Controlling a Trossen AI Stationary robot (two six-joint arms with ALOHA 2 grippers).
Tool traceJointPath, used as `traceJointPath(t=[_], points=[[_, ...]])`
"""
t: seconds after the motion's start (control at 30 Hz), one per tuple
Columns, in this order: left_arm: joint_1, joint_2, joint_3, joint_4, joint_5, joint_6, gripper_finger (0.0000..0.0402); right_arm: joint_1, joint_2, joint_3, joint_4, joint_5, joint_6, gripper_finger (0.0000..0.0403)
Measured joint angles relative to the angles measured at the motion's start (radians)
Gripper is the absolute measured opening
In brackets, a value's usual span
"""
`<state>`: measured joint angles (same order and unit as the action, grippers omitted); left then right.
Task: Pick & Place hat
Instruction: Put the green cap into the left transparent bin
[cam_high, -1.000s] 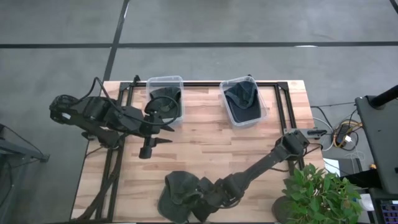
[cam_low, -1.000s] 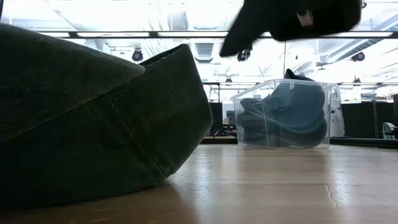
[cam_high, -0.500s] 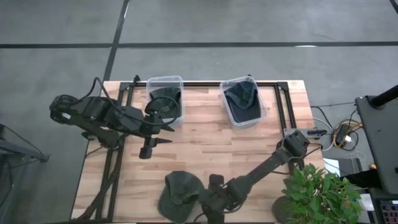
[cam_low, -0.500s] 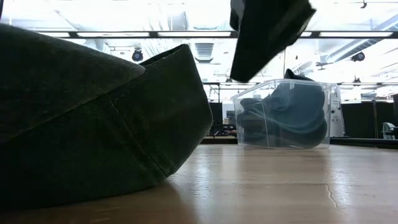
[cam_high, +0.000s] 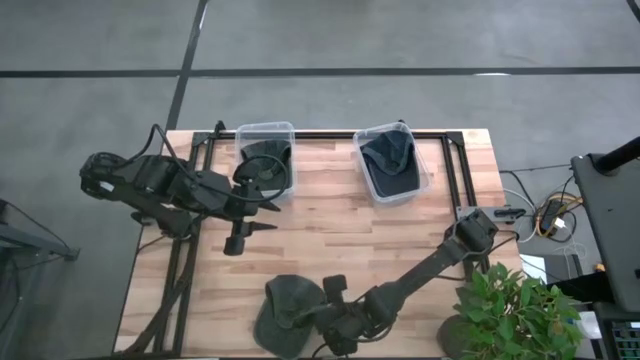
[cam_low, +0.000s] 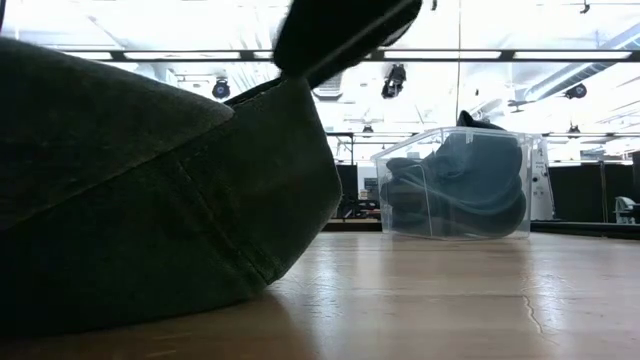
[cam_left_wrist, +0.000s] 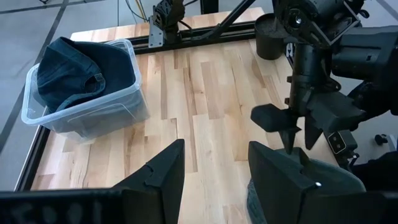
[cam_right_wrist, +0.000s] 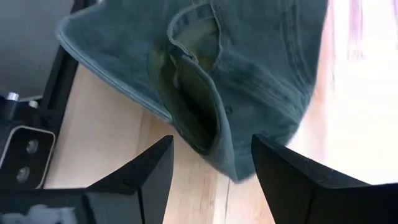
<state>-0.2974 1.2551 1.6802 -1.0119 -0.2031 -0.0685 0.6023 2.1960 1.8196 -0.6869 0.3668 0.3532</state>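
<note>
Hat (cam_high: 284, 313) is lying loose on the near edge of the table (cam_high: 340, 250), crumpled, with its brim poking toward the corner. The right gripper (cam_high: 330, 318) is hovering right over its edge with the fingers half open, nothing between them, and the wrist camera is looking straight down at a raised fold (cam_right_wrist: 196, 109) in the fabric.

The risk, I'm guessing, is that the fingers are lining up on only that thin fold, so they could be pinching one layer and the cap slips out on the lift. It's also sitting close to the table's lip, so a nudge while coming down could be pushing it off.

The left gripper (cam_high: 262, 207) is waiting by the left bin (cam_high: 266, 131), fingers apart. Both that bin and the right bin (cam_high: 372, 134) are already holding hats.
</note>
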Motion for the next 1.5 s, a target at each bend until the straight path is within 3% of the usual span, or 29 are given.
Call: traceJointPath(t=[0.5,0.6,0.77,0.83,1.1,1.33,1.5], points=[[0.001,0.0,0.0,0.002,0.0,-0.013,0.017,-0.008,0.001,-0.078,0.122,-0.006,-0.046,0.0198],[0.001,0.0,0.0,0.001,0.0,-0.013,0.017,-0.018,0.001,-0.082,0.129,0.0,-0.035,0.0161],[0.0,0.0,0.0,0.001,0.0,-0.013,0.017,-0.033,0.001,-0.083,0.125,-0.002,-0.037,0.004],[0.0,0.0,0.0,0.001,0.0,-0.013,0.017,-0.037,0.001,-0.083,0.115,0.0,-0.054,0.0021],[0.0,0.0,-0.033,0.002,0.002,-0.06,0.017,-0.041,0.001,-0.025,-0.111,0.162,-0.107,0.0011],[-0.001,0.0,-0.131,0.001,0.012,-0.161,0.017,-0.04,0.0,0.113,-0.319,0.273,-0.13,0.001],[-0.003,-0.004,-0.213,0.0,0.113,-0.325,0.017,-0.034,0.0,0.224,-0.485,0.35,-0.124,0.001]])
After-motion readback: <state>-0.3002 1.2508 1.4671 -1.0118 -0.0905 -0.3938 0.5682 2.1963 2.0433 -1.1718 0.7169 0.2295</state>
